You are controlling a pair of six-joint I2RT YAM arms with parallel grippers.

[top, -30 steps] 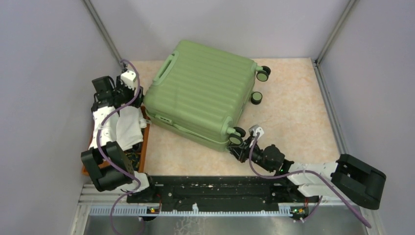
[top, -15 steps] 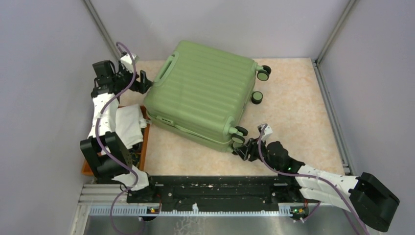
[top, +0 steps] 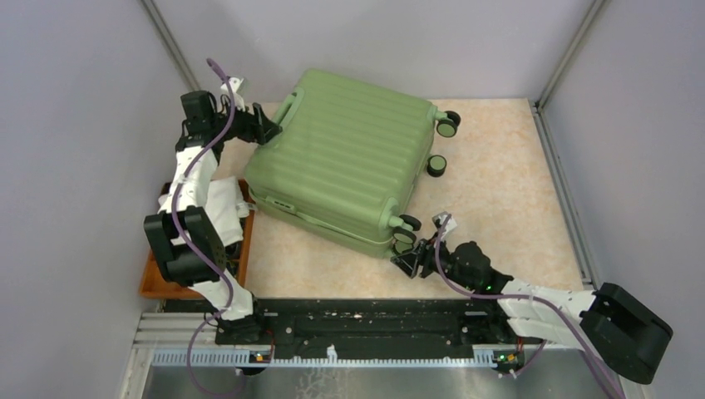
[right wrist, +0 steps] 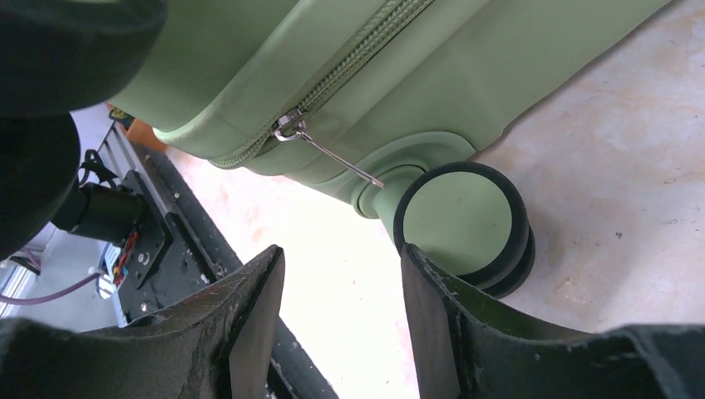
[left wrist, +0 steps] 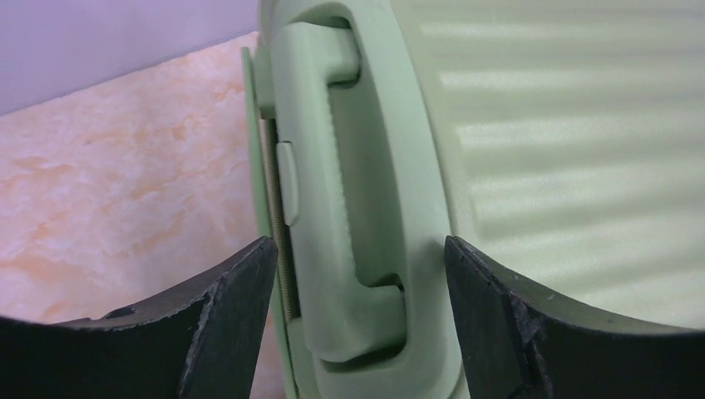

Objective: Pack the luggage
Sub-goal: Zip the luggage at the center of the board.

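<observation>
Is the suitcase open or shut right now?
Shut. The luggage lies flat with both shells together, no lining showing; the right wrist view shows the zipper closed along that corner, its pull near the wheel.

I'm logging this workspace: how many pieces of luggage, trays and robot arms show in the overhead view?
luggage: 1
orange tray: 1
robot arms: 2, the left arm and the right arm
Total: 4

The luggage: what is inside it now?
Its contents cannot be seen. The luggage lies shut on the table, the zipper closed at the near corner, so everything inside is hidden.
</observation>
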